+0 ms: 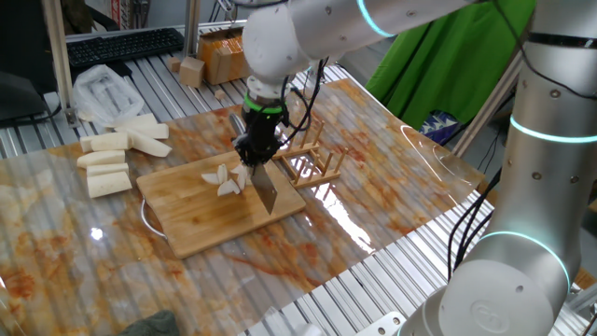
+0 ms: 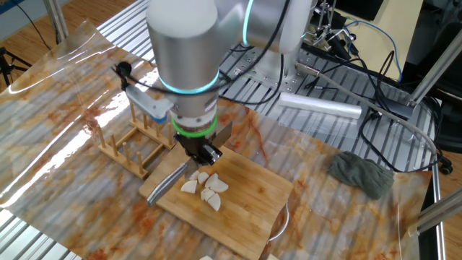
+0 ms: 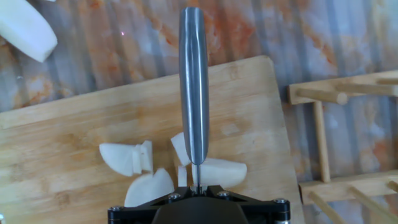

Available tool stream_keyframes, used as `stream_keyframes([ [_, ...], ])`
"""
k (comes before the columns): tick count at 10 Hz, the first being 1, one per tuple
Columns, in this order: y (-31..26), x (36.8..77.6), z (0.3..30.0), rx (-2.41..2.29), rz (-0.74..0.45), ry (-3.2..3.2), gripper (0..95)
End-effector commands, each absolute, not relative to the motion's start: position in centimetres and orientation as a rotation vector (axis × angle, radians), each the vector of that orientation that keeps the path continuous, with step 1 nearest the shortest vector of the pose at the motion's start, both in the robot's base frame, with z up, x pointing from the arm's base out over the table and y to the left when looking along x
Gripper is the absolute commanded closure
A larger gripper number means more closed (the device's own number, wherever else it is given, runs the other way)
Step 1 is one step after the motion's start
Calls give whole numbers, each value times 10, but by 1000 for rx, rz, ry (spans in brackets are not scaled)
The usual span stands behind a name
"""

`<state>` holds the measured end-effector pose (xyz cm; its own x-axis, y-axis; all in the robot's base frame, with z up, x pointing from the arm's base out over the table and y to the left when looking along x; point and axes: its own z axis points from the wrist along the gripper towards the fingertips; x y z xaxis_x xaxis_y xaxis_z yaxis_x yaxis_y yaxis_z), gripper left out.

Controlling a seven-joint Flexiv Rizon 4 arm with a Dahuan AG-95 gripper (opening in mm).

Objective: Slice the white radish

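The white radish (image 3: 126, 158) lies as several thin pale slices on the wooden cutting board (image 3: 56, 155). They also show as the radish slices (image 1: 227, 179) in one fixed view and as the radish slices (image 2: 206, 190) in the other. My gripper (image 1: 254, 151) hangs just above them, shut on a steel knife (image 3: 194, 87). The knife's handle runs away from the hand over the board. Its blade (image 1: 267, 189) slants down beside the slices, with its tip at the board. The gripper (image 2: 203, 153) and arm hide part of the board's far side.
A wooden peg rack (image 1: 313, 164) stands right beside the board. Longer white radish sticks (image 1: 116, 155) lie at the left, with a plastic bag (image 1: 101, 90) behind them. A grey cloth (image 2: 361, 173) lies at the table's side. A clear sheet covers the table.
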<state>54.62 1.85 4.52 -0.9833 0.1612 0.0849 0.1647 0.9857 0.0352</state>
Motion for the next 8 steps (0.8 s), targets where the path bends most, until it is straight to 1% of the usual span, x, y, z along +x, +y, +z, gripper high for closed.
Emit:
stream_keyframes([
  [1, 19, 546, 45, -257, -72, -3047, 950],
  [4, 19, 546, 42, -262, -77, -3051, 950],
  [8, 18, 544, 53, -266, -73, -3049, 950],
])
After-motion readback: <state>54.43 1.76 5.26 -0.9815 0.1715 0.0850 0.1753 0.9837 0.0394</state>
